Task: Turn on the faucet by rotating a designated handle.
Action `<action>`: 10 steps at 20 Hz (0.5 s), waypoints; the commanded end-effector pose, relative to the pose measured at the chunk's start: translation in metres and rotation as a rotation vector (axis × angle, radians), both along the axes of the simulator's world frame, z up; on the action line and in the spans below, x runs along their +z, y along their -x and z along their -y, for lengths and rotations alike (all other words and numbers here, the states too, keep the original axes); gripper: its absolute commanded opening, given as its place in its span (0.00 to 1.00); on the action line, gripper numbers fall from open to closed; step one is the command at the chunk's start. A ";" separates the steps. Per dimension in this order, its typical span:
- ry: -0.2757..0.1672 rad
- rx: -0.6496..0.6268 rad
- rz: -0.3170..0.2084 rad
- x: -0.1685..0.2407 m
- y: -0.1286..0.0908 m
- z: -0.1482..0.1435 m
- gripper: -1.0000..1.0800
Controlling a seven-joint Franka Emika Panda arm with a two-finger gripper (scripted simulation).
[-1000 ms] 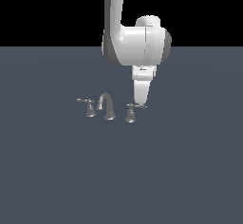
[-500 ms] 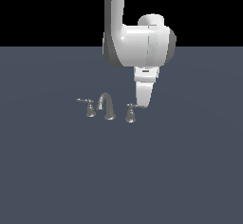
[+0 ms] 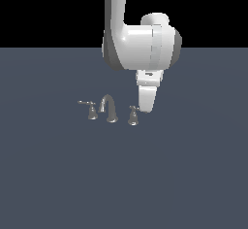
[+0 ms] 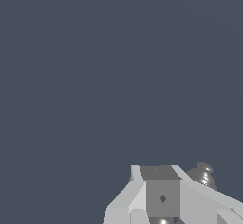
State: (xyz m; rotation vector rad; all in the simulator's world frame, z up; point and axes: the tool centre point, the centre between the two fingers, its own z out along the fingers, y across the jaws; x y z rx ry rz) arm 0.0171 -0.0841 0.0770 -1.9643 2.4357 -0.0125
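Arm lowered slightly, jaws beside handle (image 3: 132, 116) (state unclear)

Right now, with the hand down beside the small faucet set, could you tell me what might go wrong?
The white robot hand sits close beside the small silver-grey lever handle on the exterior view's right; contact is unclear, so it may slide past without turning it. The arched silver gooseneck spout stands just beyond, so a long sweep could strike it. The wrist view shows only a sliver of the knob.
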 end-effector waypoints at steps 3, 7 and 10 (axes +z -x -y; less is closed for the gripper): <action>0.000 -0.002 -0.009 0.000 0.017 -0.005 0.00; 0.001 -0.005 -0.012 0.000 0.030 -0.009 0.00; 0.001 -0.007 -0.014 0.000 0.040 -0.013 0.00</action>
